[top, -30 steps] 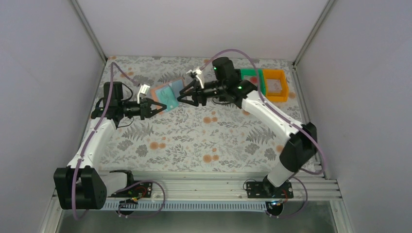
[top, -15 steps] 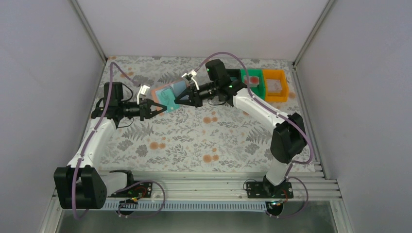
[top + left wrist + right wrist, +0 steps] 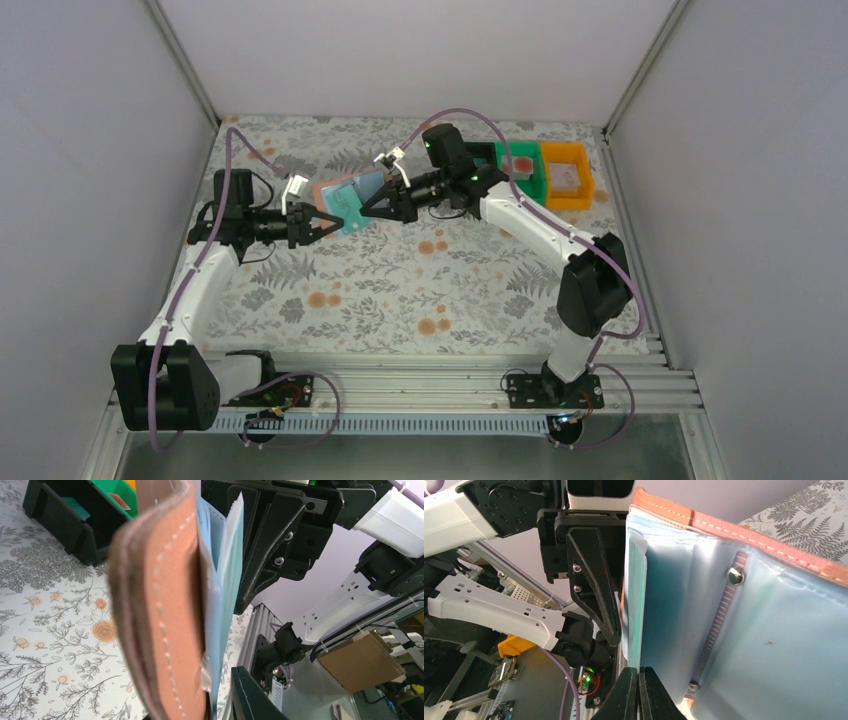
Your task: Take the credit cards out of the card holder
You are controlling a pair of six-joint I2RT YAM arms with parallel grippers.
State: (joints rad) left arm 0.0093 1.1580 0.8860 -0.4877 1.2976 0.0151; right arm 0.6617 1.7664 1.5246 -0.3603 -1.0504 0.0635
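the card holder point(image 3: 165, 615) stands edge-on down the middle of the frame, its salmon-tan, pale-stitched outside facing left and its light blue lining on the right. a teal card point(image 3: 231, 575) rises from the lining against the black right gripper point(image 3: 242, 602) at upper centre. a black bin point(image 3: 65, 525) and a green bin point(image 3: 117, 495) sit upper left on the floral bench point(image 3: 45, 630).
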